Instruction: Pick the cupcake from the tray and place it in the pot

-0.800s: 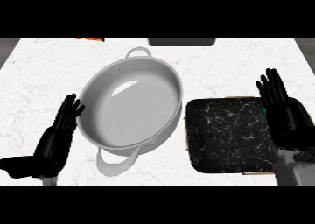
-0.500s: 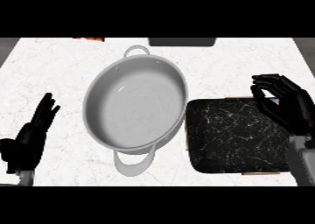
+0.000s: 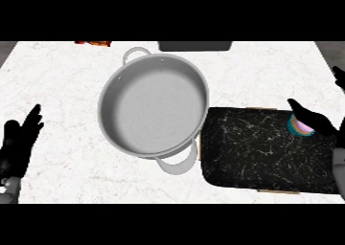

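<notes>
Left hand [image 3: 16, 143] at lower left edge of view, fingers straight and up, holding nothing; resting on the near side of the counter [image 3: 55, 86], well apart from the pot.

Right hand [image 3: 322, 125] at right edge, over the right end of the tray [image 3: 264, 153]. Thumb and fingers curled, a wide gap between them. Cupcake [image 3: 300, 126] sits just under the thumb, at the tray's far right part, only partly visible: pinkish top with green and blue banding. Cannot tell whether the fingers actually touch it or merely bracket it.

Tray: dark, marbled, squarish with rounded corners, directly left of and below the right hand. Its left edge lies just beside the pot's near handle, possibly touching.

Pot [image 3: 153, 105]: grey, oval, two loop handles, further left of the right hand, between both hands and beyond the left one. Nothing inside it.

Farther back: dark rectangular object [image 3: 195, 46] past the pot at the counter's far edge; small red-orange item [image 3: 92, 42] left of that, cut off by the view.
</notes>
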{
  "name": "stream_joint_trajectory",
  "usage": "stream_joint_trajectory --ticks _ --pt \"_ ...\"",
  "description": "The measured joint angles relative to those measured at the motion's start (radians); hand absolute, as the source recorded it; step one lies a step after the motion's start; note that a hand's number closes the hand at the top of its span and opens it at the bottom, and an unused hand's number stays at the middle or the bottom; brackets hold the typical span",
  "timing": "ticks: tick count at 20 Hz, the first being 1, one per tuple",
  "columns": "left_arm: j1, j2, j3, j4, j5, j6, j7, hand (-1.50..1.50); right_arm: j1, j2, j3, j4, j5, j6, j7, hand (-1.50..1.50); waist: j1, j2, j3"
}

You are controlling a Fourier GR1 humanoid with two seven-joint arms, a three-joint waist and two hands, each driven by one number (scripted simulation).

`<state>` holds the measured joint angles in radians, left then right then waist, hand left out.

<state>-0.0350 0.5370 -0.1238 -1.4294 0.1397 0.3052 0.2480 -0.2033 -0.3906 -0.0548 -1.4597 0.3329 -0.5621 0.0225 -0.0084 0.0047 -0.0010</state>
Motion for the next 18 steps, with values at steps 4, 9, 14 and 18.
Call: stream_joint_trajectory --ticks 4,9,14,18 --pt "-0.024 0.009 0.001 0.006 -0.016 -0.004 0.066 0.00 0.011 -0.045 0.058 -0.094 0.156 0.030 0.205 -1.50 -0.001 -0.006 -0.001" --pt "-0.042 0.016 0.008 0.011 -0.023 -0.007 0.099 0.00 -0.001 -0.155 0.098 -0.179 0.273 0.227 0.500 -1.50 -0.006 -0.010 -0.003" --pt "-0.046 0.014 0.012 0.024 -0.029 -0.019 0.091 0.00 -0.077 -0.237 0.140 -0.254 0.261 0.512 0.756 -1.50 0.002 -0.010 -0.004" --pt "-0.048 0.001 0.005 0.013 -0.042 -0.009 0.102 0.00 -0.119 -0.243 0.169 -0.283 0.168 0.716 0.916 -1.50 0.008 -0.009 -0.003"
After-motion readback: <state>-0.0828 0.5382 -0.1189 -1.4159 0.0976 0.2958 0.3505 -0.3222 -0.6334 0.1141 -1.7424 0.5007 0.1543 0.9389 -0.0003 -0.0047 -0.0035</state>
